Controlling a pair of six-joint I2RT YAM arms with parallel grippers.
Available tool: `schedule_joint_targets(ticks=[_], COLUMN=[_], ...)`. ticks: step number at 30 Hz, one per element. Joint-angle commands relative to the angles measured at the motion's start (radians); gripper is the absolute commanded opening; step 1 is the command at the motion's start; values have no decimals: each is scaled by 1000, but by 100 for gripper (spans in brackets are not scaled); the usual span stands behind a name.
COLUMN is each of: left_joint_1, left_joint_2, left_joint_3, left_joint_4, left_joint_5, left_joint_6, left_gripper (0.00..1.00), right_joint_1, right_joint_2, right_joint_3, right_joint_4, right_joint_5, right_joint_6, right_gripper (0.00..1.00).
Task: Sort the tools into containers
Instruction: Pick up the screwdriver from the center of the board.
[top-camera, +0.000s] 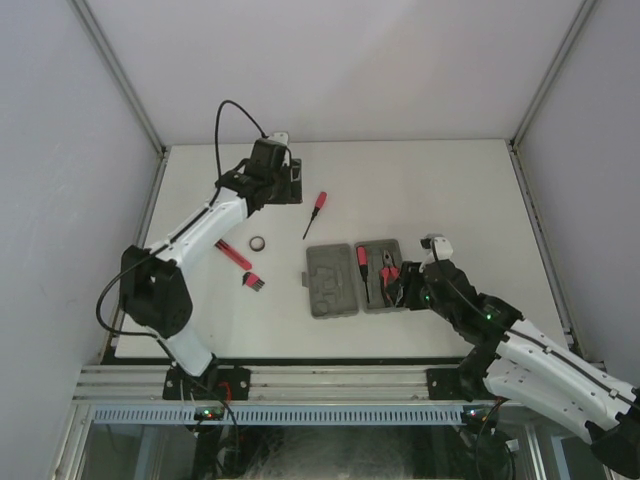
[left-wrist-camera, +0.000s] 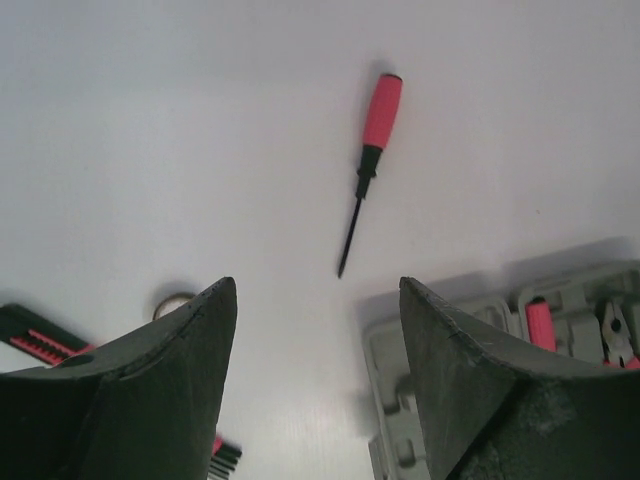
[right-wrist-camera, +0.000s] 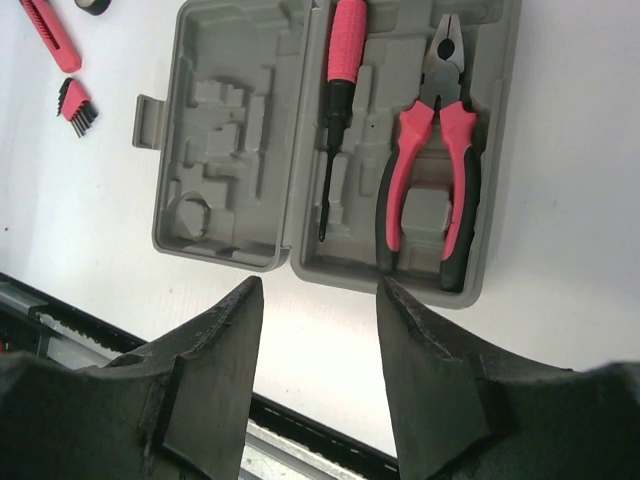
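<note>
The two grey trays lie open side by side near the front of the desk (top-camera: 450, 190), joined like one case. The right tray (right-wrist-camera: 390, 60) holds a red-handled screwdriver (right-wrist-camera: 345, 50) and the pliers (right-wrist-camera: 443, 70); the left tray (right-wrist-camera: 230, 60) shows only bare recesses. Beyond the trays a loose screwdriver (left-wrist-camera: 381, 110) lies on the desk, and to their left lie a small dark ring (top-camera: 258, 243), a flat red-and-black tool (top-camera: 233, 254) and a red bundle of black keys (right-wrist-camera: 75, 105). The right gripper (right-wrist-camera: 320, 285) hangs over the near edge of the trays, jaws apart, gripping nothing. The left gripper (left-wrist-camera: 315, 290) hangs near the loose screwdriver, jaws wide, gripping nothing.
</note>
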Motion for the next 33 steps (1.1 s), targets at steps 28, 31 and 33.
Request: schedule_joint_targets(ticks=[28,31,33], left_joint_1=[57,53,50], left_joint_2=[593,621,643], left_joint_3=[516,544,566], left_joint_4=[0,0,-2], left_joint_5=[217,235,244], left_joint_6=[210,206,205], left_gripper=[71,71,70], right_joint_1=[45,47,49], right_joint_2=[-100,-88,-82], right_joint_3=[-39,-40,-39], right_joint_4=[-95,-86,-83], right_joint_5=[77,73,72], right_joint_6=[104,107,109], right_gripper=[49,49,49])
